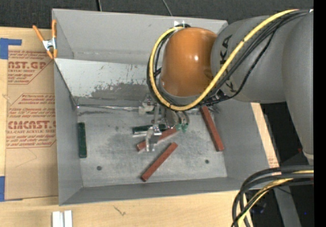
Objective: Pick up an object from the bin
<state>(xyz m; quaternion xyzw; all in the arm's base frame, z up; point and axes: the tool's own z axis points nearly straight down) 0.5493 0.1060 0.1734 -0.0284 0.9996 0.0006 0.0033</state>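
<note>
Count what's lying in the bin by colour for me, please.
Red-brown: 3, namely the right stick, the front stick and the short piece partly under the claw.
Green: 2, namely the long green bar at the left and the small green piece beside the claw.
Total: 5 in view; the arm may hide more.
</note>
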